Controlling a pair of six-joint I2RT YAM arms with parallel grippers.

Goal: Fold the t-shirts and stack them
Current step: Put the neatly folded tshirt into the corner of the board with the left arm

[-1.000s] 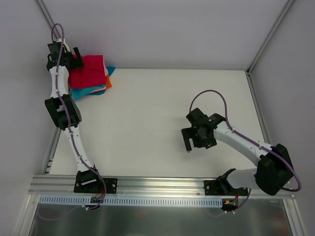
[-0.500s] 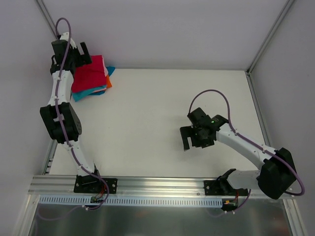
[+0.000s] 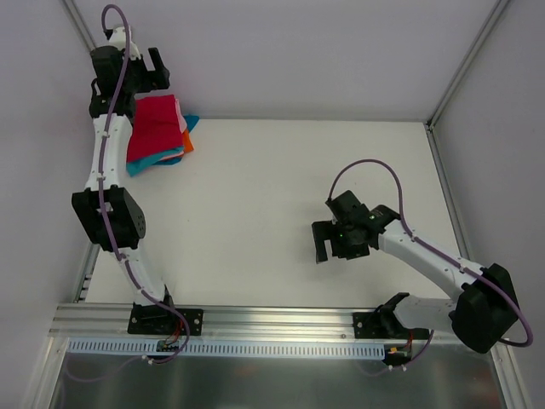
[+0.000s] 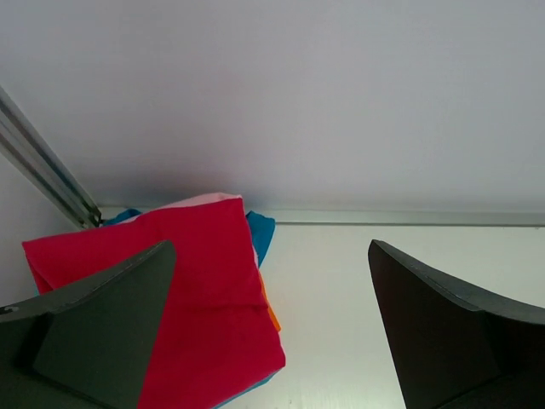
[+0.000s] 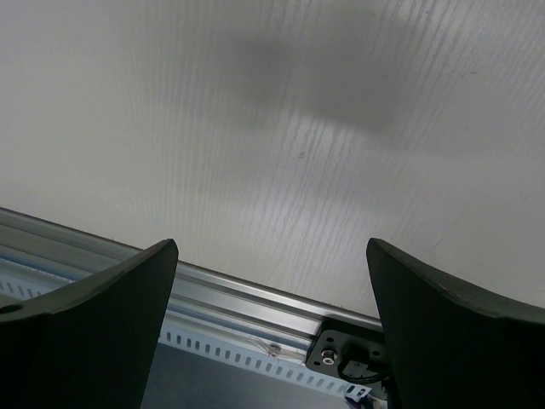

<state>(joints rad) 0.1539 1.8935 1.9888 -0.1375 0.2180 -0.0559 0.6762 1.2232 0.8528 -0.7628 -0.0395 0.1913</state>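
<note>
2 arms had white links with black joint housings, a purple cable looped along each. Black 2-finger grippers: left gripper [image 3: 157, 61], right gripper [image 3: 321, 242]. Black base brackets.

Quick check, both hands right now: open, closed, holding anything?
Left hand: open, holding nothing, raised above the red t-shirt on top of the stack.
Right hand: open, holding nothing, over bare table.

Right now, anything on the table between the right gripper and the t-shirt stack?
Nothing: in the top view, only bare white table lies between the open right gripper and the stack of t-shirts.
</note>
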